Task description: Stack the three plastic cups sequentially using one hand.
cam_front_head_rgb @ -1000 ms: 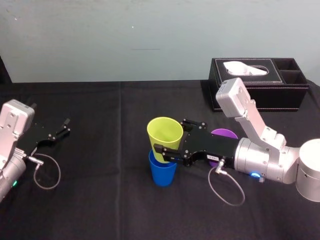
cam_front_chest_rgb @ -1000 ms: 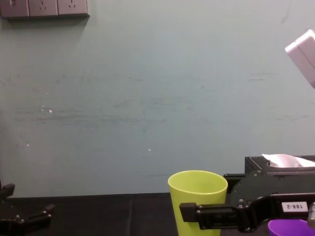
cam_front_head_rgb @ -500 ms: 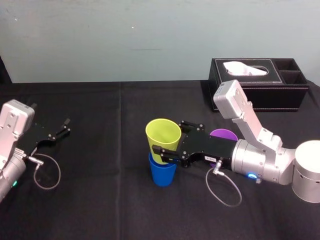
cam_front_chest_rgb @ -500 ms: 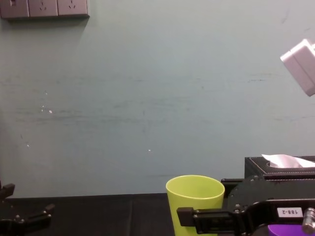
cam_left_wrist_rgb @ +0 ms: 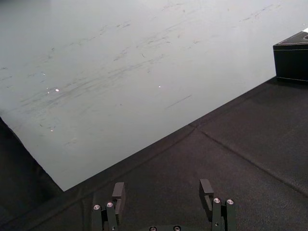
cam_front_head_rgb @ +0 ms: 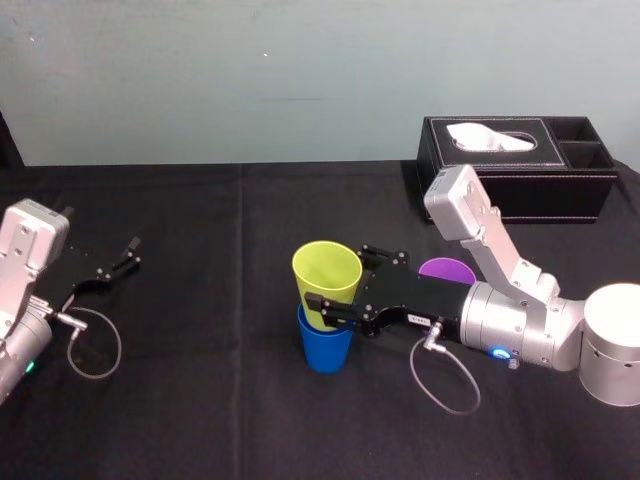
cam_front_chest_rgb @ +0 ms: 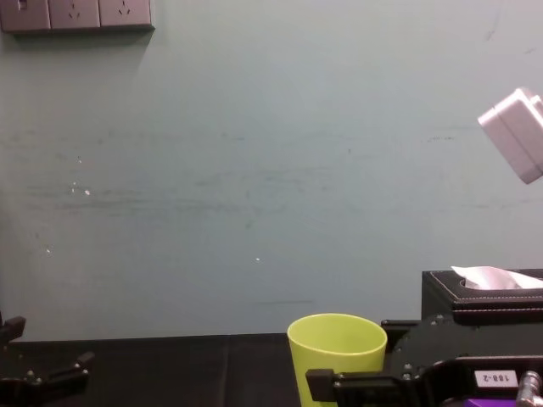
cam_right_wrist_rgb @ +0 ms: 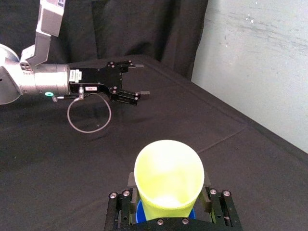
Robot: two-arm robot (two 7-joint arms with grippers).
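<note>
Right gripper (cam_front_head_rgb: 340,277) reaches in from the right over mid-table (cam_front_head_rgb: 200,400), fingers pinching the yellow-green cup (cam_front_head_rgb: 325,268) by its wall. Cup upright, its base sunk into the mouth of the blue cup (cam_front_head_rgb: 325,350); most of its wall shows above the blue rim. Purple cup (cam_front_head_rgb: 447,269) stands just behind the gripper's body. Left gripper (cam_front_head_rgb: 113,265) rests at far left, fingers spread, holding nothing. Tissue box (cam_front_head_rgb: 520,180) at right rear.
</note>
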